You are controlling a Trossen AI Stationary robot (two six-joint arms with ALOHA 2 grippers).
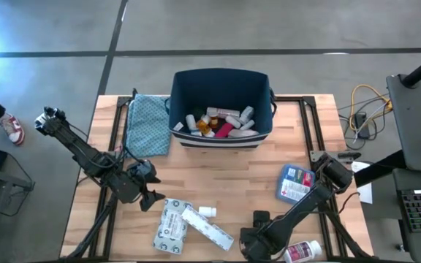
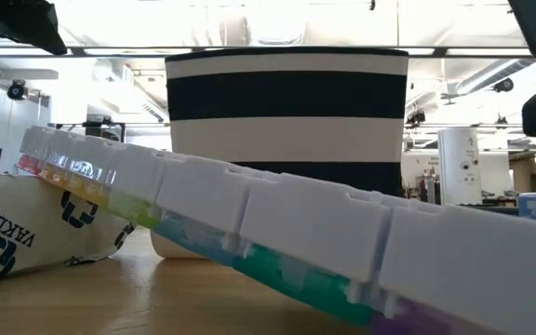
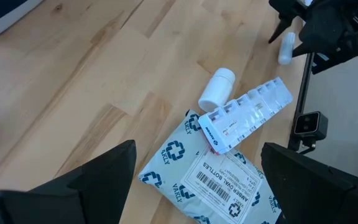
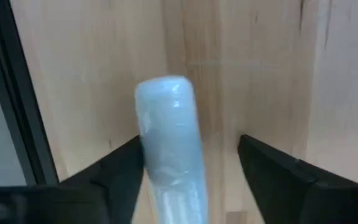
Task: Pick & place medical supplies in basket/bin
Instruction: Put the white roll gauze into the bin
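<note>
Where the table is seen from above, the bin stands at the far edge, holding bottles. The left gripper hangs spread beside a pouch and pill organizer. The right gripper is low by a white bottle. At table height, the organizer hides the bin's base. From the right wrist, a pale tube lies between parted jaws, one finger touching it.

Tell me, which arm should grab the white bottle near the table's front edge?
Probably the right. Its gripper is already low by the bottle. The left gripper hovers over by the pill organizer.
</note>
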